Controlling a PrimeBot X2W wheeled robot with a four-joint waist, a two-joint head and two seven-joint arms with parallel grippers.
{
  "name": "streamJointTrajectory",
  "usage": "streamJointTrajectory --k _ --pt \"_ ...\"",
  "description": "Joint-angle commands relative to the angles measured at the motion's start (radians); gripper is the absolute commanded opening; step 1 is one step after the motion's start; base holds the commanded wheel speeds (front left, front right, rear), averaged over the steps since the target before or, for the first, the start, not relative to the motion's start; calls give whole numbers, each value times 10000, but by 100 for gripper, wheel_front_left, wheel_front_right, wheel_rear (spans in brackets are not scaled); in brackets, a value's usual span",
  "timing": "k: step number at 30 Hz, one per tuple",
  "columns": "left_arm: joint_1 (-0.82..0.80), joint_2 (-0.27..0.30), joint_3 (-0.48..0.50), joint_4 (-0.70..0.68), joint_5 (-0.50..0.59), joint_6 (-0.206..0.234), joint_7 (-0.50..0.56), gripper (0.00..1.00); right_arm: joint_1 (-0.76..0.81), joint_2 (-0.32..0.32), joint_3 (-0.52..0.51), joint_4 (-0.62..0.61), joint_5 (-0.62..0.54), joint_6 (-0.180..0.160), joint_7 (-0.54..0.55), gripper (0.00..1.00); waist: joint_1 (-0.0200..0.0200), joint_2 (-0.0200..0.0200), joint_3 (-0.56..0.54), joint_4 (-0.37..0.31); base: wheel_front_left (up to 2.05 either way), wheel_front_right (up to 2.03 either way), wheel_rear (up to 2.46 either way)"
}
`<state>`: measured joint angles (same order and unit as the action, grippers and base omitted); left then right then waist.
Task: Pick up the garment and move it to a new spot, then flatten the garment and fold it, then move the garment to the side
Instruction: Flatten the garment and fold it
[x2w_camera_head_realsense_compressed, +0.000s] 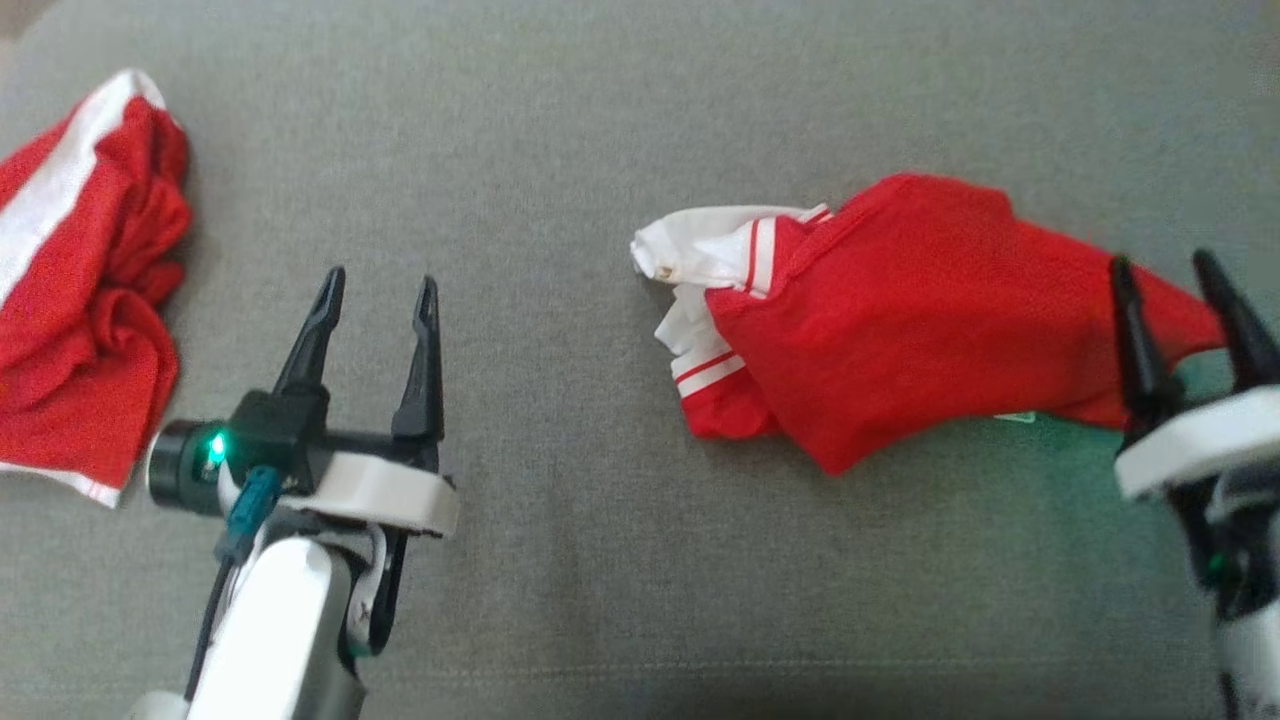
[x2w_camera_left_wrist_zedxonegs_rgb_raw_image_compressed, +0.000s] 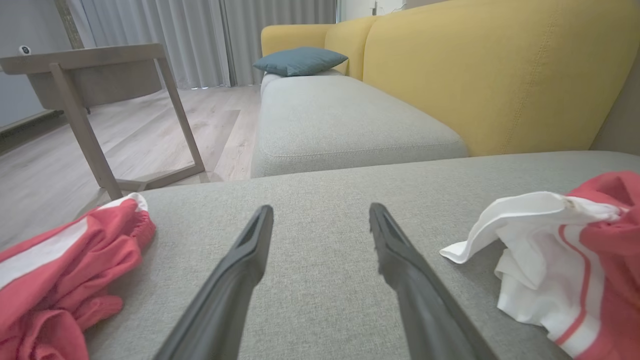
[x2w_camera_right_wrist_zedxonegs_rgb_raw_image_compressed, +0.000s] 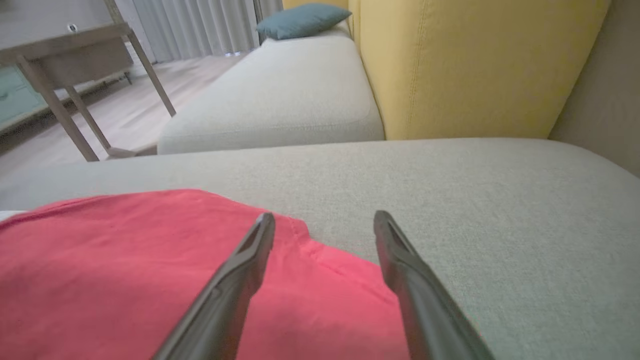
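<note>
A red garment (x2w_camera_head_realsense_compressed: 900, 310) with white, red-striped trim lies crumpled on the grey cushion (x2w_camera_head_realsense_compressed: 600, 120), right of centre. Its white end (x2w_camera_left_wrist_zedxonegs_rgb_raw_image_compressed: 530, 240) shows at the right of the left wrist view, and its red cloth (x2w_camera_right_wrist_zedxonegs_rgb_raw_image_compressed: 125, 270) covers the lower left of the right wrist view. My right gripper (x2w_camera_head_realsense_compressed: 1165, 268) is open over the garment's right tip, with the cloth (x2w_camera_right_wrist_zedxonegs_rgb_raw_image_compressed: 325, 280) lying between and under its fingers. My left gripper (x2w_camera_head_realsense_compressed: 382, 282) is open over bare cushion, well left of the garment, holding nothing.
A second red garment with a white stripe (x2w_camera_head_realsense_compressed: 80, 290) lies bunched at the cushion's left edge. Beyond are another grey seat (x2w_camera_left_wrist_zedxonegs_rgb_raw_image_compressed: 340, 120) with a yellow backrest (x2w_camera_left_wrist_zedxonegs_rgb_raw_image_compressed: 500, 65), a blue pillow (x2w_camera_left_wrist_zedxonegs_rgb_raw_image_compressed: 299, 59), a wooden table (x2w_camera_left_wrist_zedxonegs_rgb_raw_image_compressed: 85, 75) and wood floor.
</note>
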<state>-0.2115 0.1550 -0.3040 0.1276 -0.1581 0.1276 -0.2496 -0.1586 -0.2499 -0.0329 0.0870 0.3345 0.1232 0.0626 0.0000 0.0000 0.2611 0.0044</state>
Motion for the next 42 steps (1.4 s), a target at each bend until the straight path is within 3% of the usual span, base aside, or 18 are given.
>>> streamJointTrajectory --k 1,5,11,20,21,22,23,35,39,42 --pt "-442 86 328 -377 158 55 -122 100 -596 -459 212 -4 133 75 134 100 0 0 465 127 0 0 0" --pt "-772 -8 248 -407 257 30 -122 100 -1764 -1182 715 1099 605 75 701 100 0 0 951 255 0 0 0" --pt "-1089 -179 189 -329 329 -26 -122 100 -3041 -2155 2275 2617 1467 75 1978 100 0 0 1277 472 0 0 0" --pt "-1081 -308 278 -235 364 -86 -122 100 -3956 -2937 4466 4087 2870 75 3703 100 0 0 1195 590 0 0 0" --pt "-1079 -322 285 -231 367 -97 -122 100 -4008 -2987 4637 4183 3034 75 3839 83 0 0 1179 597 0 0 0" --pt "-1077 -335 291 -227 373 -109 -122 100 -4063 -3040 4787 4236 3187 75 3895 32 0 0 1161 606 0 0 0" --pt "-1072 -343 303 -222 378 -118 -122 100 -4119 -3064 4838 4282 3367 75 3852 0 0 0 1138 606 0 0 0" --pt "-782 -309 512 -153 421 -185 -122 100 -4731 -3220 4318 3611 3383 75 671 0 0 0 573 344 0 0 0" --pt "-602 -277 575 -131 420 -199 -122 100 -4251 -3139 3905 2733 2716 75 -618 0 0 0 287 198 0 0 0" --pt "-462 -255 607 -132 412 -214 -122 100 -3243 -3022 3770 1756 2187 75 -967 0 0 0 109 107 0 0 0"
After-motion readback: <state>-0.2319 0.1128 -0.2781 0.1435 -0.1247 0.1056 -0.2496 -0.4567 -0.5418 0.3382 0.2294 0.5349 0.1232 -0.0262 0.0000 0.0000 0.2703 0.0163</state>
